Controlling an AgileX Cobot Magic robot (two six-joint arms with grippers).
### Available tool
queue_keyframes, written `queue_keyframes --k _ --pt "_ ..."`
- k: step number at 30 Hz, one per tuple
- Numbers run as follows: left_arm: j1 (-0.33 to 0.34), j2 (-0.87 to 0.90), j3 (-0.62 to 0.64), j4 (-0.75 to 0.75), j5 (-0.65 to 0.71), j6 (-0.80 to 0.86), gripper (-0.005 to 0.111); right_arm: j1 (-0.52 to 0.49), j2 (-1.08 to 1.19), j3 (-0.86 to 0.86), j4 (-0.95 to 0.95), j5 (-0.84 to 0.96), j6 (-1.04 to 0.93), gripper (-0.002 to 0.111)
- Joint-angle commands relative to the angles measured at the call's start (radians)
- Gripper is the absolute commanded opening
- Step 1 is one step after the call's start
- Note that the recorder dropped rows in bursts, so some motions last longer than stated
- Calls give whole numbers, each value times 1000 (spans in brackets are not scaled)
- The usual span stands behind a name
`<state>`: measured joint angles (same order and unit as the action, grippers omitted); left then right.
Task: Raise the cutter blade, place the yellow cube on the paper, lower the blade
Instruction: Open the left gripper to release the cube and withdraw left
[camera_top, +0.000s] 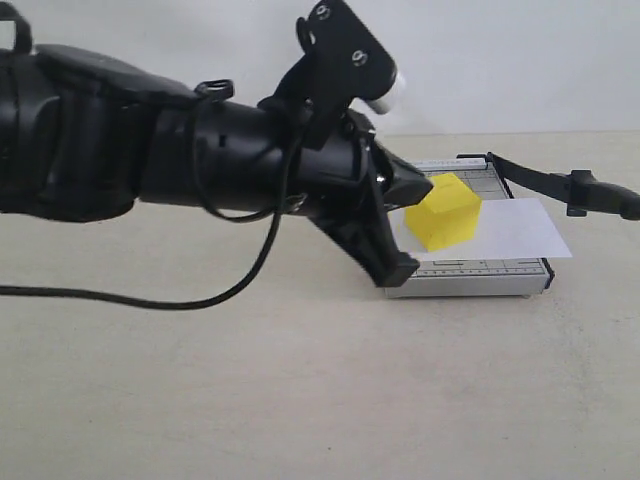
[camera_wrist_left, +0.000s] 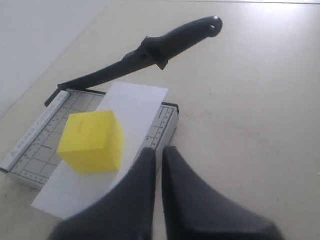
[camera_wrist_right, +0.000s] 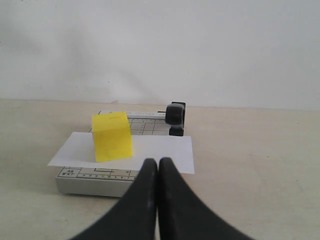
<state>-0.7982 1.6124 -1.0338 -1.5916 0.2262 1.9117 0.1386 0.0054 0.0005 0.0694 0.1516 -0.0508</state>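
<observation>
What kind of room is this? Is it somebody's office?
Probably a robot test bench, not an office: a black robot arm reaches over a plain beige table against a blank white wall, with a paper cutter and a yellow cube set out.

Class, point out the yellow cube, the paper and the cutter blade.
yellow cube (camera_wrist_right: 112, 140), right wrist view, front face.
paper (camera_top: 520, 228), exterior view, bare part right of the cube.
cutter blade (camera_wrist_left: 185, 34), left wrist view, thick handle.

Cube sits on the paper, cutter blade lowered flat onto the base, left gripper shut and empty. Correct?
Not quite: the cutter blade is raised, angled up off the base, as the left wrist view shows. The yellow cube sits on the paper, left gripper shut and empty.
</observation>
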Motion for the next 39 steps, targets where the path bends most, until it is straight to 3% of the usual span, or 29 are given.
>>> queue_keyframes --k 1,15,24,29,32,39 --pt "-6 -120 111 -5 16 -12 5 0 -5 -1 3 -6 -3 0" --pt "-4 -503 337 -5 164 -12 5 0 -5 -1 3 -6 -3 0" --pt "-4 -581 346 -5 206 -12 5 0 -5 -1 3 -6 -2 0" --pt "-4 -668 346 -15 302 -12 5 0 -5 -1 3 -6 -5 0" --pt "-4 -777 390 -15 245 -12 5 0 -5 -1 3 -6 -3 0" --pt "-2 -1072 662 -110 88 -33 5 0 -5 -1 3 -6 -3 0"
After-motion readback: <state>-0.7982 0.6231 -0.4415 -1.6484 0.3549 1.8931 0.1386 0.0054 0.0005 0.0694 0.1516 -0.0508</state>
